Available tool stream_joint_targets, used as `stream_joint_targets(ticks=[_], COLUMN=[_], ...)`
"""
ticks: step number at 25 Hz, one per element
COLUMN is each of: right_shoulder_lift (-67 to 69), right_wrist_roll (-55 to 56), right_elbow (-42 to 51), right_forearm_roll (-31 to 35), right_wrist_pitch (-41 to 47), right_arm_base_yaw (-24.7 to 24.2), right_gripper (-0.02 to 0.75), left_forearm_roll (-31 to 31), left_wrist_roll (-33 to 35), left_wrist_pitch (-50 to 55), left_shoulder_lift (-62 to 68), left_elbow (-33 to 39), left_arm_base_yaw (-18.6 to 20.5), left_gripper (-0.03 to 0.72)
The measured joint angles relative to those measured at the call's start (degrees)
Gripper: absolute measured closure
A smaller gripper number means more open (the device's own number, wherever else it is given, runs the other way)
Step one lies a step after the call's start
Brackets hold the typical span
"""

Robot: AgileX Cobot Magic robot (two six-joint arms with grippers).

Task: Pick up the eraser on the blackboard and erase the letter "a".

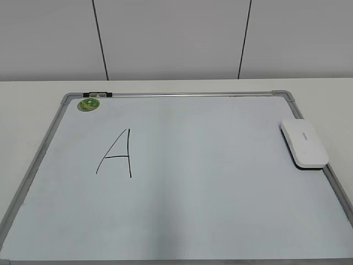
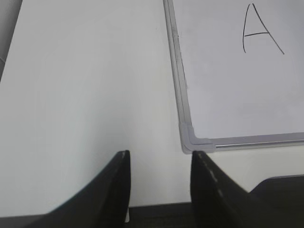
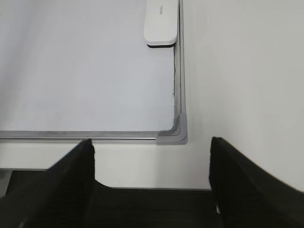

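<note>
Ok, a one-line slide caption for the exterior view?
White eraser resting at the right edge of the whiteboard, a capital "A" at left, green magnet top left; no gripper in view.

Eraser at whiteboard edge; jaws apart.

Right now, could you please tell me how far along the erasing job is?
Nothing looks done yet. The letter A is whole on the board. The eraser lies untouched at the board's right edge. Nothing is in hand: the left end effector and the right end effector are both open and empty, near the board's front corners. Left to do: pick up the eraser and wipe off the letter.
</note>
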Motion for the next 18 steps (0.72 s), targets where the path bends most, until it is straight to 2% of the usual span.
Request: stream_joint_targets(ticks=[5, 12, 18], right_shoulder_lift=[-2.1, -2.7, -2.7], right_wrist_roll=[-0.7, -3.1, -3.2], right_elbow=[5.1, 8.1, 8.6], right_forearm_roll=[-0.5, -1.5, -1.9], right_wrist_pitch=[0.2, -5.0, -6.0], right_arm_base_yaw=[0.0, 1.8, 1.9], right_gripper=[0.181, 0.181, 0.181], left_forearm_roll=[0.0, 1.8, 1.8], left_wrist_roll=[0.0, 0.6, 1.1], left_wrist_pitch=[-2.5, -8.1, -8.6], left_shoulder_lift=[0.0, -0.6, -1.4], left_elbow=[5.4, 7.2, 8.0], left_arm_base_yaw=[-0.4, -0.8, -1.7], left_gripper=[0.404, 0.412, 0.423])
